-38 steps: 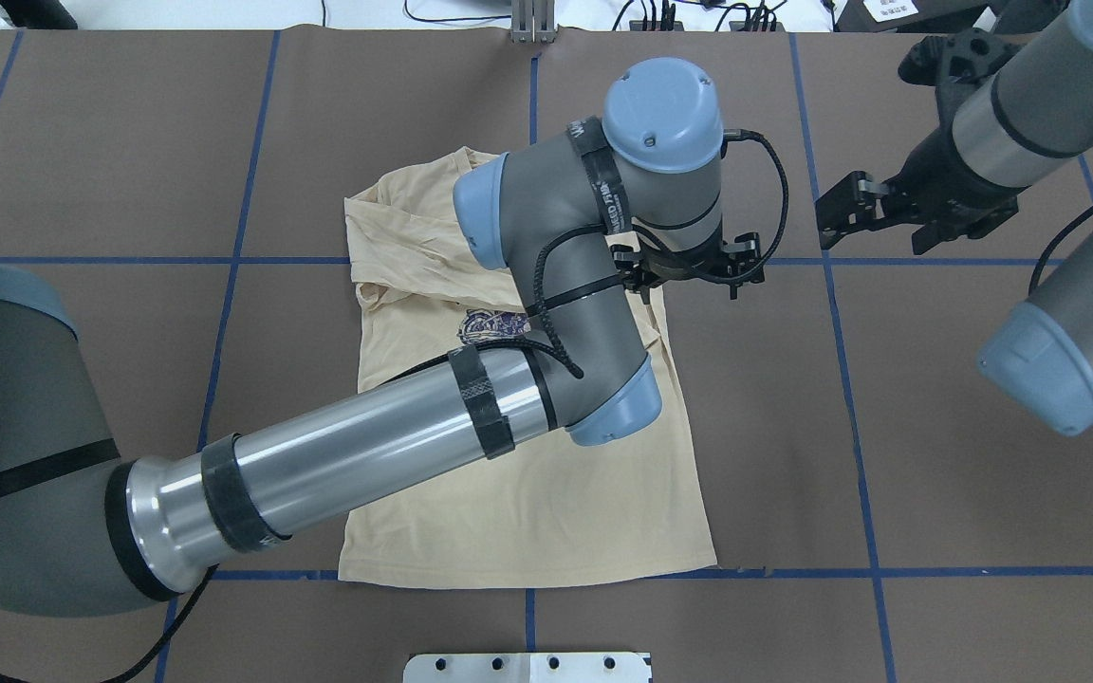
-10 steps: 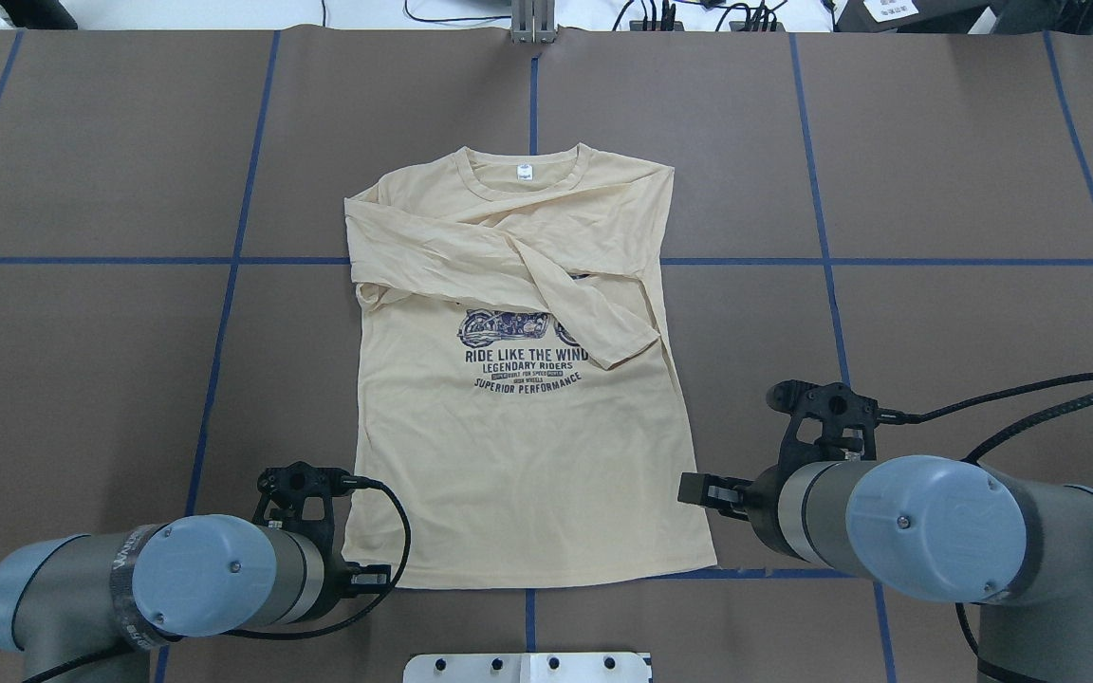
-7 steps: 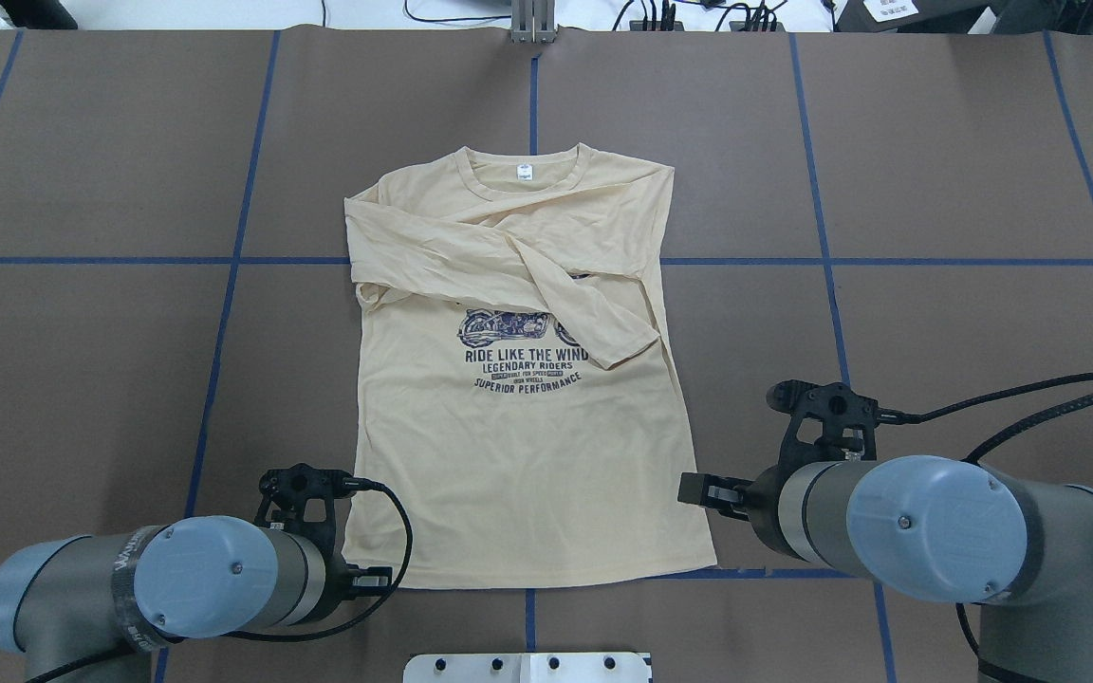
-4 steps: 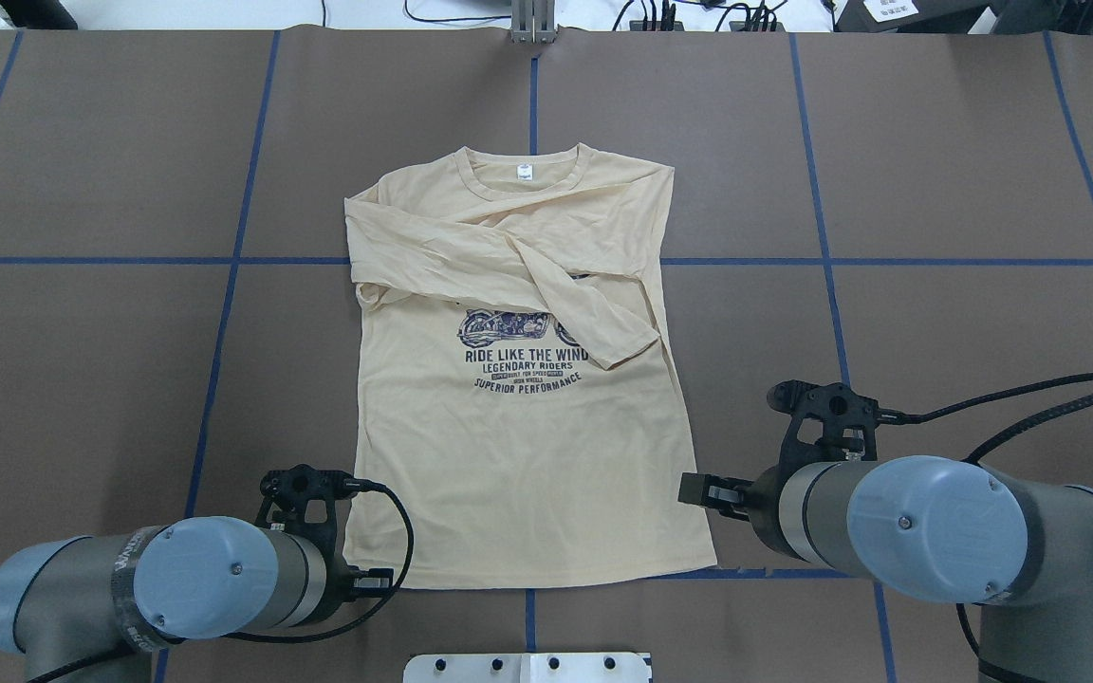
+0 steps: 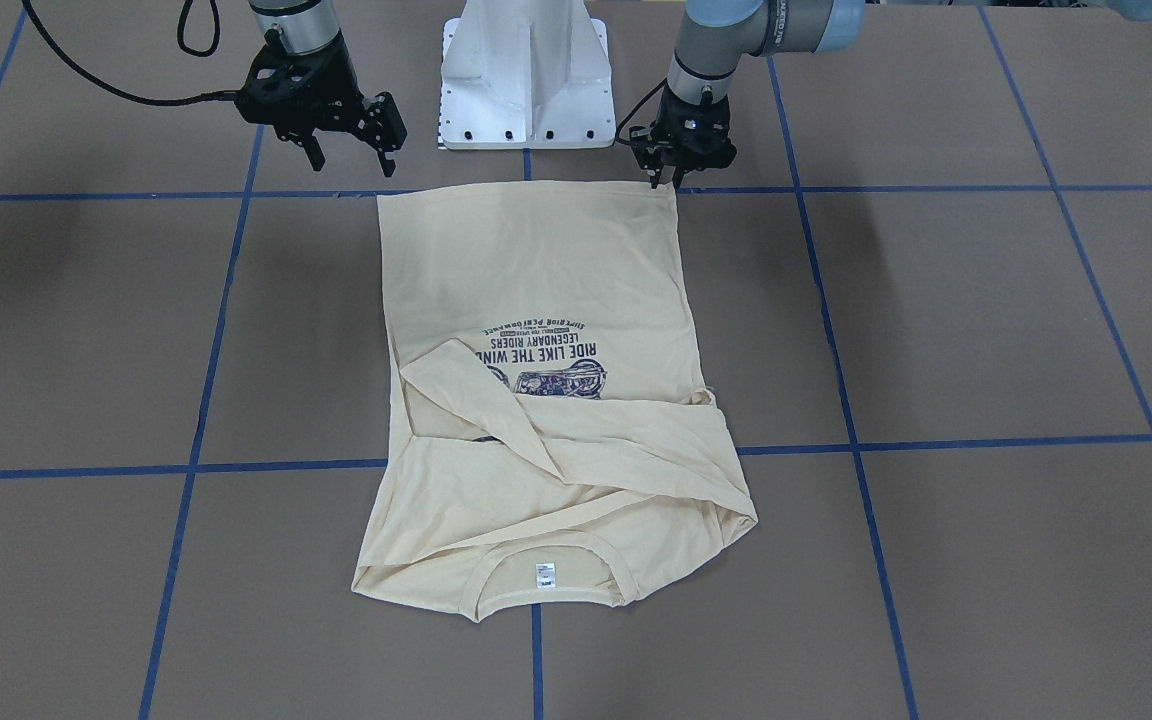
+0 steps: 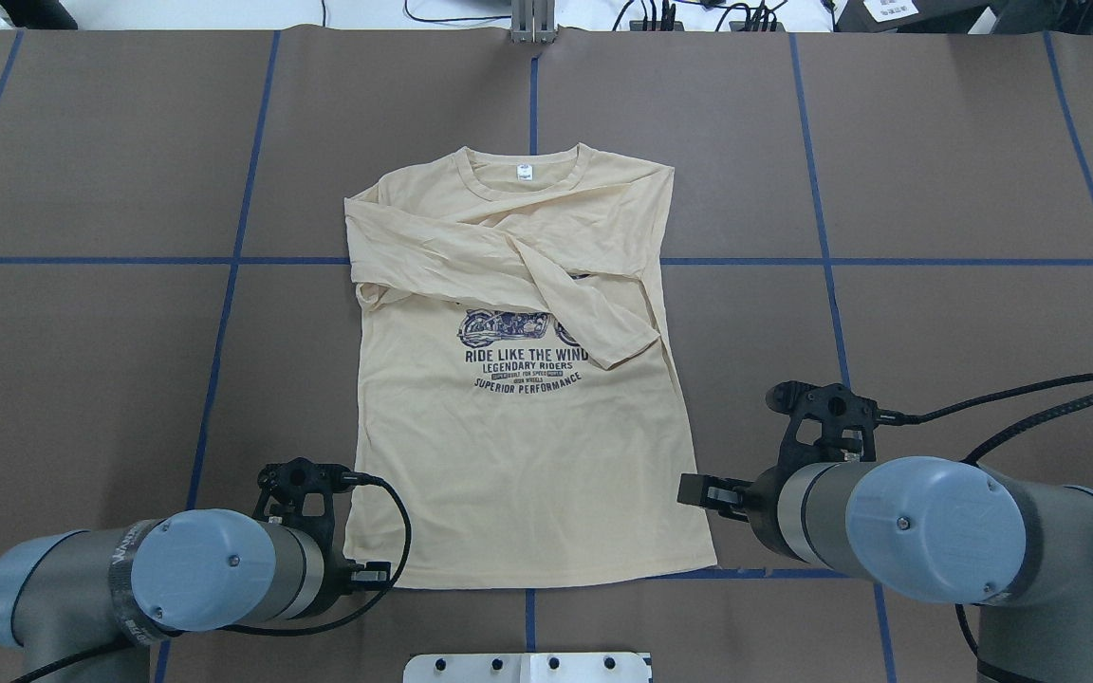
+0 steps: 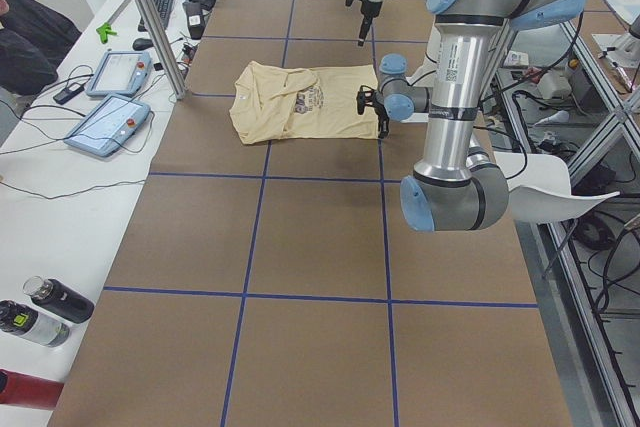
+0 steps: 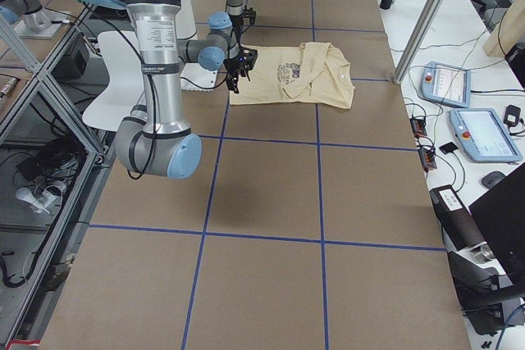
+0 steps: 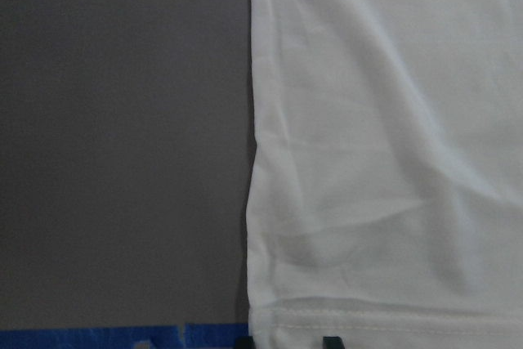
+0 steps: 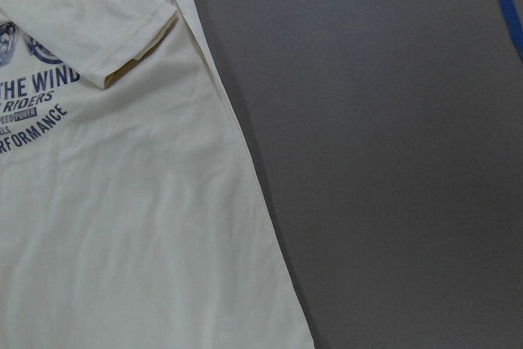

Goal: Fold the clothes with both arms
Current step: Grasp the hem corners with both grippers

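The T-shirt [image 6: 518, 474] is lying flat and face up on the brown surface [image 6: 935, 190], its collar pointing away from the robot and its hem [image 6: 527, 574] nearest the base. Both long sleeves [image 6: 471, 270] are lying crossed over the chest, partly covering the navy print [image 6: 523, 365].

The cloth is looking thin, light and limp. It will probably sag and crease wherever it is not held, and the loose sleeves may slide off if the lower half is swung up fast. Nothing about it is looking fragile or slippery, but a single layer of it could be hard to pinch off the flat surface.

The best places to take hold appear to be the two hem corners, where the stitched edge is giving a thicker ridge. The left pincer [image 5: 668, 178] is pointing straight down at the hem corner on its side [image 5: 671, 190], its fingers parted only narrowly, with nothing gripped. The right pincer [image 5: 353, 165] is hovering with fingers spread wide, empty, near its own corner [image 5: 383, 200] but not touching it.
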Tool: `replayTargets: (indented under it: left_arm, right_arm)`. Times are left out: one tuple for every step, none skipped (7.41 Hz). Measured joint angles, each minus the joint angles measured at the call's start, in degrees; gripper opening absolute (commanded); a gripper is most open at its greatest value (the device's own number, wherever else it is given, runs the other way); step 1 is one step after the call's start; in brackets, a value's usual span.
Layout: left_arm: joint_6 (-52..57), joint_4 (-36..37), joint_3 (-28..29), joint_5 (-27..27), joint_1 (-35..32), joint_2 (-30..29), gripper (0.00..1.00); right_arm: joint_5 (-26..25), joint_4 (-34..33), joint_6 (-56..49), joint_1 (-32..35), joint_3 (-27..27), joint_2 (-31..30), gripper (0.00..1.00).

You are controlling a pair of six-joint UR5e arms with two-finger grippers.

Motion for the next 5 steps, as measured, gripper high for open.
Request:
replayTargets:
  left_arm:
    - [0.4,0.0,0.0,0.0,-0.1,0.0,0.34]
    - [0.7,0.0,0.0,0.0,-0.1,0.0,0.33]
    - [0.7,0.0,0.1,0.0,-0.1,0.0,0.30]
    - [0.7,0.0,0.1,0.0,-0.1,0.0,0.29]
    - [0.7,0.0,0.1,0.0,-0.1,0.0,0.29]
  right_arm:
    - [0.0,0.0,0.0,0.0,0.0,0.0,1.00]
    - [0.0,0.0,0.0,-0.1,0.0,0.0,1.00]
    - [0.0,0.0,0.0,-0.1,0.0,0.0,1.00]
    - [0.0,0.0,0.0,-0.1,0.0,0.0,1.00]
    - [0.0,0.0,0.0,-0.1,0.0,0.0,1.00]
